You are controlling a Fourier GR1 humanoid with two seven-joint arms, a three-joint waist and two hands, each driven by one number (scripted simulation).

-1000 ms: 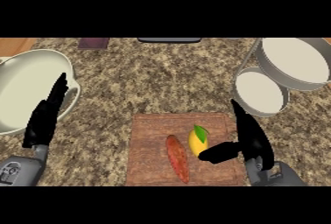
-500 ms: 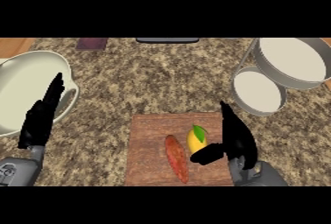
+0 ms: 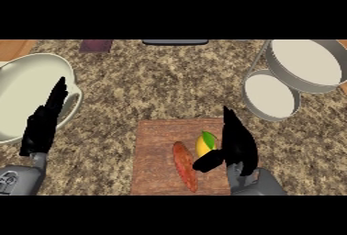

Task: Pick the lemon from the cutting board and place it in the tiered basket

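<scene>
Lemon [image 3: 204,142] between red vegetable [image 3: 184,166] and right hand [image 3: 237,142] on cutting board [image 3: 156,151].

Counter [image 3: 169,92]: speckled brown-and-tan granite pattern. Cutting board [image 3: 159,156]: reddish-brown wood grain. Lemon [image 3: 204,142]: yellow with a green patch. Long vegetable [image 3: 184,165] beside it: orange-red. Tiered basket [image 3: 298,69]: grey rims, cream insides. Bowl [image 3: 27,98]: off-white. Both hands [image 3: 44,124] [image 3: 237,142]: black; forearms grey.

No text, label, brand, number or sign can be read anywhere.
</scene>
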